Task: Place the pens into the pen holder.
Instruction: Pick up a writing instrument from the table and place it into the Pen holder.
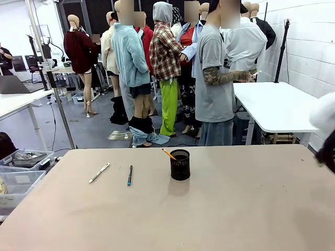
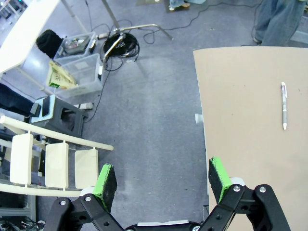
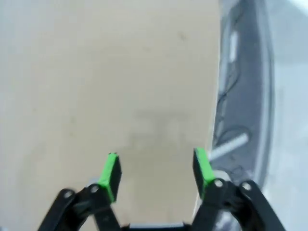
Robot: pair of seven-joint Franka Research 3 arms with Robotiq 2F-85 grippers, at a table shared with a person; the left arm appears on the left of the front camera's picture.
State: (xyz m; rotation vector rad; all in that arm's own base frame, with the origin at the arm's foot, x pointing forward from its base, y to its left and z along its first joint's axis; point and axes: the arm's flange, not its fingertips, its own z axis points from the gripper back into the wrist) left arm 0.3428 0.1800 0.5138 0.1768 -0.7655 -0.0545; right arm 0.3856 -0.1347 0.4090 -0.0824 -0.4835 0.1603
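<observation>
The black mesh pen holder [image 1: 180, 164] stands near the middle of the table with an orange pen [image 1: 168, 153] leaning out of its rim. Left of it lie a white-silver pen [image 1: 99, 172] and a black pen with a blue tip [image 1: 129, 175], both flat on the tabletop. The left wrist view looks down past the table's left edge at the white-silver pen [image 2: 284, 105]; my left gripper [image 2: 162, 177] hangs open over the floor, nothing between its fingers. My right gripper [image 3: 156, 168] stands open and empty above bare tabletop by the table's edge. Part of the right arm [image 1: 327, 130] shows at the right border.
Clear plastic bins [image 1: 18, 172] sit on the floor left of the table [image 1: 220, 209]. Below the left gripper are bins [image 2: 79, 72], cables [image 2: 122, 45] and a white rack [image 2: 48, 159]. A person [image 1: 214, 78] stands beyond the far edge beside a white table [image 1: 277, 104].
</observation>
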